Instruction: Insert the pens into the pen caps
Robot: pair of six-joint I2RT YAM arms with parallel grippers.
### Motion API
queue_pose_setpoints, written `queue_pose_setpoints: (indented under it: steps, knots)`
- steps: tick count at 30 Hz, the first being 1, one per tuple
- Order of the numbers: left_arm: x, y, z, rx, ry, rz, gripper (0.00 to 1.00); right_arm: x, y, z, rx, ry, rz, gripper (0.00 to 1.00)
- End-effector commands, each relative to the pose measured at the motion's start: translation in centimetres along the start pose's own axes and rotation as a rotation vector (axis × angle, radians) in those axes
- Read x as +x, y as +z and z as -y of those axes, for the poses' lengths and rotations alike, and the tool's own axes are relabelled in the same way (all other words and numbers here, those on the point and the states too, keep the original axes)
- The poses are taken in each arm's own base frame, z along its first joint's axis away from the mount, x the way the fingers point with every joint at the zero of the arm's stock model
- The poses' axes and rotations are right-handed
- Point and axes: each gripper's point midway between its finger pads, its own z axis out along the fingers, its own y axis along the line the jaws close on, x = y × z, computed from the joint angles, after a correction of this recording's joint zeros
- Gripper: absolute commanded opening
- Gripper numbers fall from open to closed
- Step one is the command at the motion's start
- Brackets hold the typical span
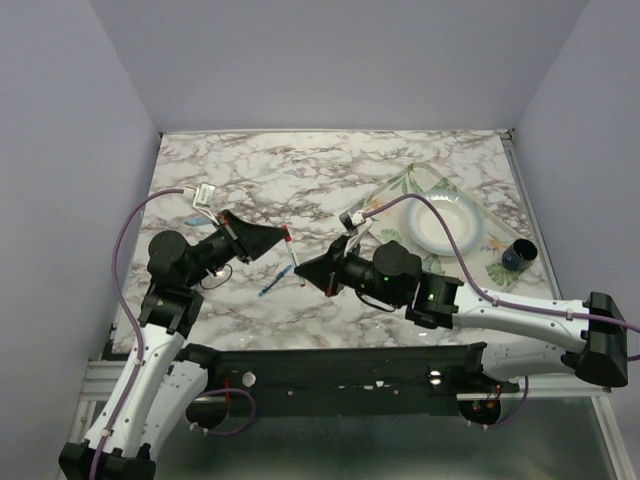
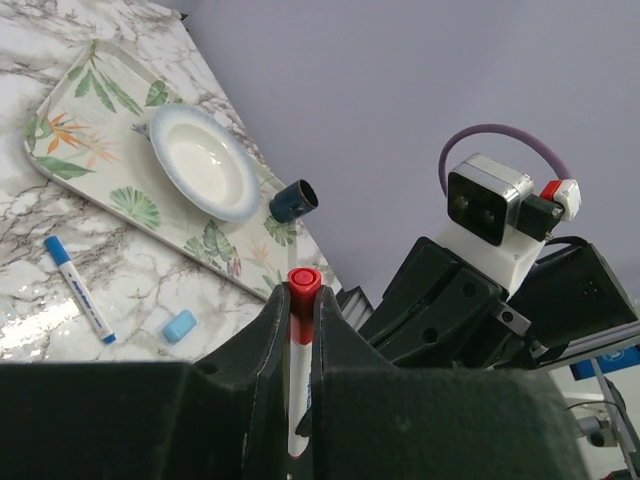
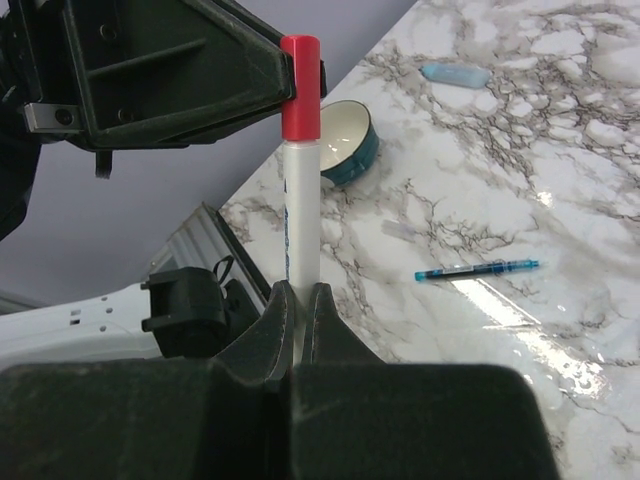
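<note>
A white pen (image 3: 301,210) hangs above the table between both grippers, with a red pen cap (image 3: 300,88) seated on its end. My left gripper (image 2: 302,292) is shut on the red cap (image 2: 303,283). My right gripper (image 3: 300,292) is shut on the barrel's other end. In the top view the left gripper (image 1: 281,236) and the right gripper (image 1: 303,272) face each other over mid-table. A blue pen (image 1: 275,281) lies on the marble below them. A white pen with blue ends (image 2: 78,291) and a light blue cap (image 2: 180,326) lie on the table.
A floral tray (image 1: 497,268) at the right holds a white bowl (image 1: 443,222) and a dark round cup (image 1: 518,255). The right wrist view shows a teal cup (image 3: 347,142) and a light blue cap (image 3: 455,74). The table's near edge runs by the arm bases.
</note>
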Motion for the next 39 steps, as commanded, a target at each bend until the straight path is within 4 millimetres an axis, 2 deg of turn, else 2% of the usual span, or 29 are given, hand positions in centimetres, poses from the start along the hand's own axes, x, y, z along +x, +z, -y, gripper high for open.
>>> queue_pose_setpoints:
  steps: [1,4,8,10,11,17,24,26,33,39]
  knots:
    - [1.2,-0.5,1.0,0.041,-0.007,-0.071,0.00,-4.7,-0.1,-0.8,0.026,-0.051,0.131,0.01]
    - [0.9,-0.7,1.8,0.050,0.006,-0.065,0.05,-5.5,-0.5,-1.0,0.017,-0.078,0.152,0.01]
    - [0.2,-0.9,3.1,0.074,0.027,-0.056,0.35,-5.9,-1.0,-1.7,-0.024,-0.097,0.164,0.01]
    - [-0.1,-0.9,4.0,0.094,0.035,-0.056,0.42,-6.1,-1.3,-2.0,-0.038,-0.102,0.171,0.01]
    - [-0.2,-0.9,4.3,0.101,0.038,-0.055,0.49,-6.3,-1.4,-2.1,-0.043,-0.105,0.177,0.01]
    - [-0.8,-1.0,6.2,0.162,0.057,-0.056,0.59,-7.6,-2.5,-2.9,-0.073,-0.106,0.212,0.01]
    - [0.4,-1.5,7.6,0.323,0.127,-0.105,0.62,-10.4,-4.0,-4.2,-0.114,-0.101,0.286,0.01]
    - [0.5,-1.5,8.1,0.370,0.156,-0.103,0.62,-10.6,-4.2,-4.6,-0.133,-0.105,0.288,0.01]
    - [-0.3,-1.2,9.7,0.416,0.223,-0.068,0.61,-10.0,-4.3,-4.7,-0.154,-0.092,0.280,0.01]
    - [-0.2,0.0,9.7,0.418,0.215,-0.072,0.54,-9.5,-3.9,-5.0,-0.173,-0.086,0.267,0.01]
